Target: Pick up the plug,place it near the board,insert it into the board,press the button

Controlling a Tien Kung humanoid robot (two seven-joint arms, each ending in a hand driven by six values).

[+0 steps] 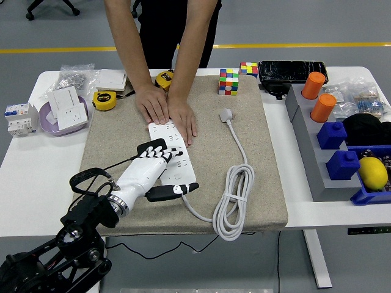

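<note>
Left hand (154,174) over board's (177,160) near edge

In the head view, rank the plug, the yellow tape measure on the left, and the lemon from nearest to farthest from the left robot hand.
Measured from the left robot hand:
1. Yellow tape measure, up and left of it, beside the mat.
2. Plug, up and right, lying loose on the mat.
3. Lemon, far right, in the blue bin.

Showing white power strip (174,160), white plug (226,114) and cable (235,201), beige mat (256,177), white worktop (30,177), black-and-white left hand (151,172), orange cylinders (313,85).
</note>
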